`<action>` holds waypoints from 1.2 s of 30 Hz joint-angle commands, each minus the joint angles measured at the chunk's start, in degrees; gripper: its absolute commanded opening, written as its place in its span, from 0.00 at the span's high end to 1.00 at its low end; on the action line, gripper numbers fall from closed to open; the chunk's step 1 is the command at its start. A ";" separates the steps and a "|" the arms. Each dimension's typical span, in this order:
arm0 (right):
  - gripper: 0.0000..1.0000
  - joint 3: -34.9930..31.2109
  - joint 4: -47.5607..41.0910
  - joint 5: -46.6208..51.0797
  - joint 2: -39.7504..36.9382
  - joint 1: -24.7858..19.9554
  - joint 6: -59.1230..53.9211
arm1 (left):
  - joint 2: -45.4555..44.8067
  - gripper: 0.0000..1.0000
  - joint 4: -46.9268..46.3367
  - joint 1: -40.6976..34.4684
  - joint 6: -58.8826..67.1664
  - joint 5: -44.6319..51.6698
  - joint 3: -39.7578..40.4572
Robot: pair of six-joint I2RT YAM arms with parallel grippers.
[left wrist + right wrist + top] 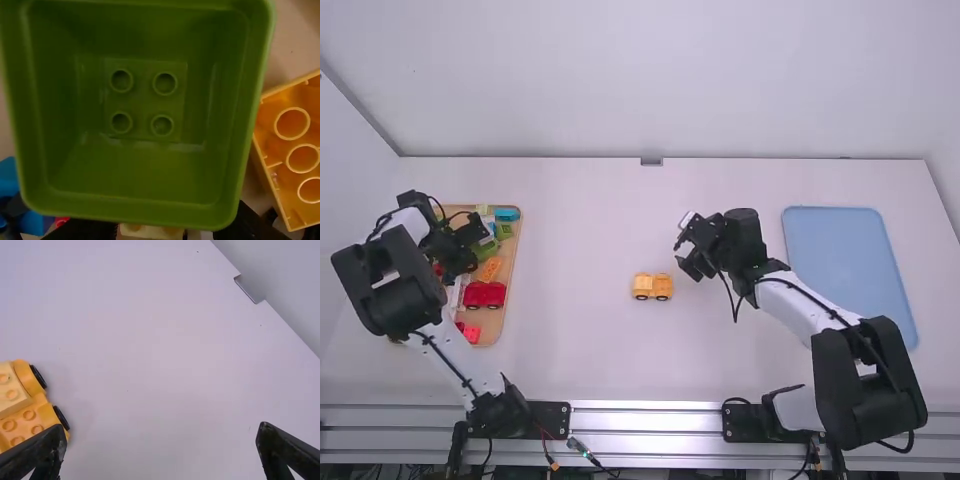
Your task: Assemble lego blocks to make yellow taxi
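- We see table around the yellow car (pixel 653 288), well apart from the wooden tray's (pixel 507 300) rim and blue mat (pixel 850 270).
- Right gripper (pixel 682 254): fingers spread wide, gripping nothing.
- Left gripper (pixel 475 236), over the tray: we cannot tell its hold.
- We count four studs inside the square, smooth green tub (pixel 150 195).
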 commanded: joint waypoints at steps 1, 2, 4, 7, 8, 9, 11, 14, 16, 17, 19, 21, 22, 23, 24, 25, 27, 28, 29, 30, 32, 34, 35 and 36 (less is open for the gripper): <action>0.01 -0.04 -0.02 -0.31 -1.01 -0.09 0.55 | 0.02 0.55 -0.48 0.31 0.22 0.81 -0.55; 0.01 -0.04 -0.02 -0.35 -1.01 -0.07 0.55 | 0.02 0.56 -0.42 0.31 0.17 0.85 -0.52; 0.01 -0.04 -0.02 -0.31 -1.01 0.20 0.55 | 0.02 0.58 -0.46 0.11 0.17 0.22 -0.52; 0.01 -0.04 0.02 -0.48 -1.01 -0.02 0.52 | 0.02 0.59 -0.79 0.04 -0.22 -0.52 -0.52; 0.01 -0.04 0.02 -0.50 -1.01 -0.02 0.52 | 0.02 0.59 -0.92 0.04 -0.22 -0.46 -0.52; 0.01 -0.04 0.00 -0.44 -1.01 0.00 0.55 | 0.02 0.59 -1.18 0.07 -0.24 -0.44 -0.55; 0.01 -0.04 0.02 -0.50 -1.01 0.13 0.55 | 0.02 0.57 -1.81 0.33 -0.22 -0.48 -0.55; 0.01 -0.04 -0.02 -0.50 -1.01 -0.02 0.57 | 0.04 0.55 -1.90 0.17 0.24 -0.46 -0.70; 0.01 -0.04 -0.04 -0.50 -1.01 0.04 0.55 | 0.02 0.54 -1.25 0.26 0.20 -0.52 -1.07; 0.01 -0.07 -0.04 -0.50 -1.01 0.13 0.57 | 0.04 0.54 -0.55 0.15 0.22 -0.61 -1.46; 0.01 -0.07 0.00 -0.52 -1.01 0.02 0.57 | 0.04 0.52 0.17 0.22 0.24 -0.68 -2.05; 0.01 -0.04 -0.02 -0.46 -1.01 0.02 0.55 | 0.04 0.52 1.57 0.20 0.15 -1.60 -3.04; 0.01 -0.04 -0.02 -0.48 -1.01 0.02 0.55 | 0.04 0.52 1.68 0.20 0.17 -1.75 -3.10; 0.01 -0.04 0.04 -0.50 -1.01 0.13 0.52 | 0.04 0.55 2.58 0.17 -0.13 -3.06 -3.67; 0.01 -0.04 0.09 -0.48 -1.01 0.07 0.55 | 0.04 0.56 2.78 0.15 -0.31 -3.23 -3.74; 0.01 -0.04 0.17 -0.50 -1.01 0.02 0.55 | 0.04 0.62 2.73 0.15 -0.24 -3.50 -3.76; 0.01 -0.04 0.17 -0.48 -1.01 0.04 0.52 | 0.02 0.64 2.89 0.15 -0.24 -3.48 -3.76; 0.01 -0.04 0.17 -0.46 -1.01 0.07 0.52 | 0.02 0.66 2.99 0.15 -0.24 -3.50 -3.76; 0.01 -0.04 0.17 -0.50 -1.01 0.07 0.55 | 0.02 0.68 2.93 0.15 -0.24 -3.50 -3.67; 0.01 -0.04 0.15 -0.50 -1.01 0.07 0.52 | 0.02 0.69 2.91 0.15 -0.24 -3.50 -3.61; 0.01 -0.04 0.17 -0.50 -1.01 0.02 0.55 | 0.02 0.74 2.67 0.15 -0.37 -3.17 -3.13; 0.01 -0.04 0.17 -0.48 -1.01 0.02 0.52 | 0.02 0.73 2.82 0.11 -2.29 -3.04 -2.64; 0.01 -0.04 0.17 -0.50 -1.01 0.04 0.55 | 0.02 0.73 2.69 -0.20 -4.46 -3.21 -1.92; 0.01 -0.04 0.15 -0.50 -1.01 0.09 0.55 | 0.02 0.70 2.56 -0.28 -6.49 -3.28 -1.27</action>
